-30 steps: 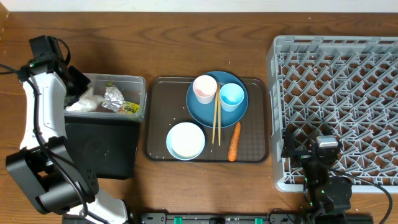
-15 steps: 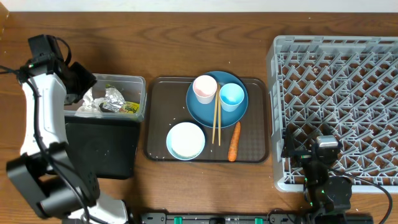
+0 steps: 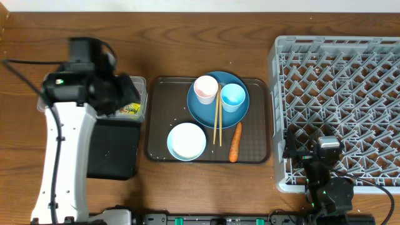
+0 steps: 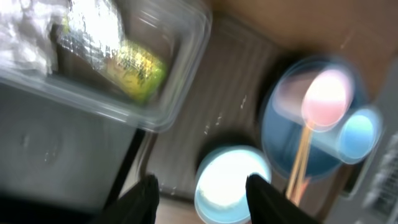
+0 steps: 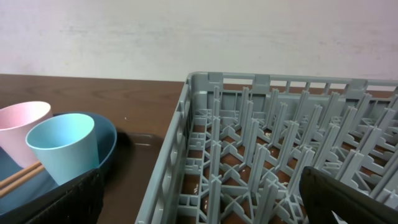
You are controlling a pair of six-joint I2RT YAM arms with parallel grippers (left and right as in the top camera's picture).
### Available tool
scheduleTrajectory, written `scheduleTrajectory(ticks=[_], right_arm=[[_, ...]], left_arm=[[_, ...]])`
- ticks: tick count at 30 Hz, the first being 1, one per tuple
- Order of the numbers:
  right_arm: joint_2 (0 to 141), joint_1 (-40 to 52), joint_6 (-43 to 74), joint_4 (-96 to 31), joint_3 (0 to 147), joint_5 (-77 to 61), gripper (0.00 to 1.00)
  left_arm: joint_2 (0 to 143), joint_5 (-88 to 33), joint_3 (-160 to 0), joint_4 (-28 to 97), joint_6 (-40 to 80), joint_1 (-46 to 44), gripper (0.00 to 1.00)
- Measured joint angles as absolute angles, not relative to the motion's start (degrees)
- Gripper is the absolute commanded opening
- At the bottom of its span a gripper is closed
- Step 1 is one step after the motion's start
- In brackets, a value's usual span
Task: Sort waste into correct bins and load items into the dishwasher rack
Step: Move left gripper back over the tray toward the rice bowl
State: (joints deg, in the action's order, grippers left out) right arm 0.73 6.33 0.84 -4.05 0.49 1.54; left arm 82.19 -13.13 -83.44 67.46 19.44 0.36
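Dark brown wood grain runs across the counter (image 3: 206, 44), and the right wrist view shows a plain pale wall (image 5: 186, 31) behind its far edge. At the left, a clear plastic tub (image 4: 180, 81) sits far of a shallow black tray (image 3: 115, 150), the two touching along one side. The blurred left wrist view shows a crumpled white tissue (image 4: 18, 37), crumpled silver foil (image 4: 93, 28) and a yellow-green wrapper (image 4: 142, 70) lying in the tub. From overhead the white left arm (image 3: 62, 162) covers most of that tub.

The left end effector (image 4: 200, 186) hangs above the gap between the tub and the brown serving tray (image 3: 165, 94), fingers (image 4: 144, 196) partly apart with nothing between them.

On the serving tray, mid-counter, a round blue plate (image 3: 209, 111) takes the far right part. A pinkish-white cup (image 3: 205, 89) and a light blue cup (image 3: 232, 97) stand side by side on the plate's far half, touching or nearly so. Thin wooden chopsticks (image 3: 217, 122) lie from between the cups out over the plate's near rim. An orange carrot (image 3: 235, 142) lies on the tray just right of the chopsticks' near ends. A white bowl (image 3: 186, 141) stands at the tray's near left, beside the plate.

At the right, the large grey dishwasher rack (image 3: 337, 81) rests on the counter, its peg lattice bare. The right end effector (image 5: 200, 177) sits at the rack's near left corner, spread wide and holding nothing.
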Motion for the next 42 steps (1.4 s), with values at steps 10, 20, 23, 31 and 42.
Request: scheduleTrajectory(ticks=[10, 20, 23, 31, 42], right_arm=[[0.73, 6.33, 0.84, -4.03, 0.49, 1.56, 0.99], [0.73, 6.33, 0.84, -4.03, 0.49, 1.54, 0.99], [0.73, 6.33, 0.84, -4.03, 0.51, 1.54, 0.99], [0.73, 6.33, 0.84, -4.03, 0.49, 1.54, 0.99], [0.73, 6.33, 0.84, -4.01, 0.49, 1.54, 0.99]], left_arm=[[82.30, -10.00, -74.50, 72.66, 19.03, -10.48, 0.49], [82.32, -4.47, -63.77, 71.79, 20.05, -16.75, 0.48], [82.32, 0.64, -61.87, 71.53, 22.26, -16.75, 0.48], [82.35, 5.72, -57.74, 65.56, 25.08, -16.73, 0.48], [82.35, 10.41, -47.27, 50.63, 25.74, -16.73, 0.48]])
